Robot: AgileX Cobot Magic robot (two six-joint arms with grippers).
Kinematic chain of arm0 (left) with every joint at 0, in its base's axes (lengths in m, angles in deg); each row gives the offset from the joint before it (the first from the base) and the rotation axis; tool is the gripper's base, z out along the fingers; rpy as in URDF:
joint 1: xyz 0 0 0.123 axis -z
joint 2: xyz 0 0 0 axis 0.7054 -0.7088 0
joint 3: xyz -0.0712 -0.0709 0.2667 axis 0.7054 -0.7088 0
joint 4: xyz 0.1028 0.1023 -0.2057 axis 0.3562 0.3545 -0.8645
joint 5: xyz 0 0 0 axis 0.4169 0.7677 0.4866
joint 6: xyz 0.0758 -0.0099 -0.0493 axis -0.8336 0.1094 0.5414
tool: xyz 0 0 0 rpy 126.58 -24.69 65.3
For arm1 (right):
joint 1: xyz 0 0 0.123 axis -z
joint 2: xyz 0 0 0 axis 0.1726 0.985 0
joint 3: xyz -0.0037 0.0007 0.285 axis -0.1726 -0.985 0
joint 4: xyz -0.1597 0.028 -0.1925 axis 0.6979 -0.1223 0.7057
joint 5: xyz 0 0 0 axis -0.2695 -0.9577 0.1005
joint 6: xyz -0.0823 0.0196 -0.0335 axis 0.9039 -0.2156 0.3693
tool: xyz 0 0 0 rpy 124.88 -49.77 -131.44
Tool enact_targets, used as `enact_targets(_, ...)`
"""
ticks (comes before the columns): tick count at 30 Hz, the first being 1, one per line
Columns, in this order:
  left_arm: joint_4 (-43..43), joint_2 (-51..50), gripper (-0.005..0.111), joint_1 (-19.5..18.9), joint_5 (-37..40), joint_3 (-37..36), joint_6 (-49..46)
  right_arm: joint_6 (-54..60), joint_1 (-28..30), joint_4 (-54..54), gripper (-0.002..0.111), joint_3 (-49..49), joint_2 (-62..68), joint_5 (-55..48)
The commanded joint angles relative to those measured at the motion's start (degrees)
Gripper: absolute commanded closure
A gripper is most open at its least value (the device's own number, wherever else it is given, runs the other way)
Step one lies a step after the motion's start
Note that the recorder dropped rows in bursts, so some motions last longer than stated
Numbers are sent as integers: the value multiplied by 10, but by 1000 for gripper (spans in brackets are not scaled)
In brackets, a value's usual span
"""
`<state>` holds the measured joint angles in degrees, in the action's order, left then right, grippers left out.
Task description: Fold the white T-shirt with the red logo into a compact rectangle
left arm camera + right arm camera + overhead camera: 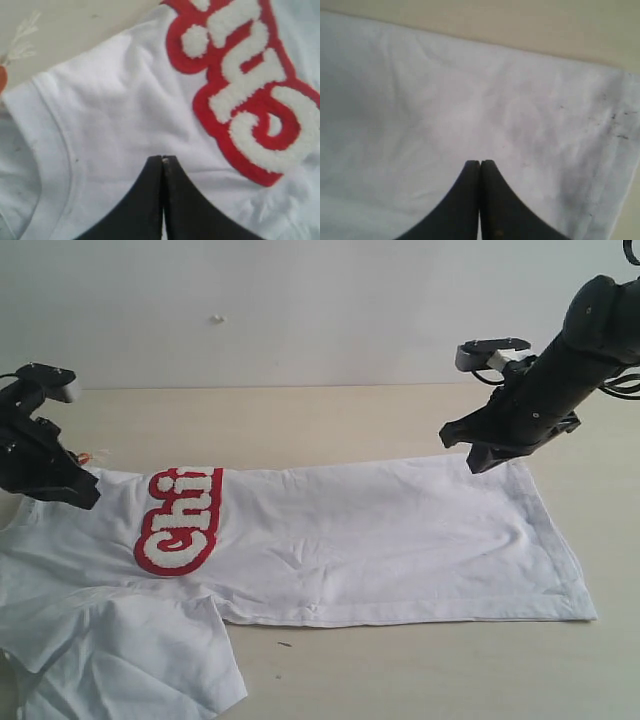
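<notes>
Pressed flat against each other, the two black fingers of the left gripper (162, 159) are seen closed, their tips set over white cloth; whether a fold is nipped between them cannot be told. Just beside the tips the ribbed collar (55, 165) of the white T-shirt (400, 540) is seen curving away. On the other side, near the tips but apart from them, the red logo (245, 85) is laid: fuzzy white letters thickly outlined in red. From the exterior view only "Chi" can be read before the lettering is cut off at the edge of the cloth. Past the collar, a small orange tag (84, 457) is made out against the pale wooden table (350, 420).

The right gripper (479, 162) is likewise shown closed, finger against finger, over plain, lightly creased cloth, and a grip on the fabric cannot be confirmed. Off to one side of it the stitched hem (620, 150) is seen, with bare table beyond the shirt's edge.

This gripper is placed at the hem end of the shirt, by its far corner, well apart from the left gripper at the collar end. Between the two the shirt is spread flat on the table. A short sleeve (150, 660) is spread out beyond the left gripper, towards the exterior camera.
</notes>
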<state>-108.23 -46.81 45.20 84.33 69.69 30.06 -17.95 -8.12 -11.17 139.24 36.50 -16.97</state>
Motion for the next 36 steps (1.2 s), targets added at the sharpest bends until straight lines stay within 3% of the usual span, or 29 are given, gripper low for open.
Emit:
enact_targets(1,-8,22,107,21,39,-4,-48,15,-11,-12,108,-1,-7,-1)
enact_targets(6,41,45,107,106,14,-25,-41,24,-29,14,108,-1,-11,-1)
enact_targets(11,110,58,107,178,17,-35,33,3,-32,24,108,-1,-45,-23)
enact_targets(17,288,82,107,281,37,-78,194,-3,-32,26,108,-2,-98,-74)
enact_targets(22,315,112,107,360,58,-116,254,-3,-32,28,108,-12,-144,-122)
enact_targets(32,377,179,107,516,9,-223,433,-23,-32,28,108,-131,-256,-69)
enact_targets(36,472,178,107,591,-8,-258,573,-23,-32,26,108,-150,-273,-74)
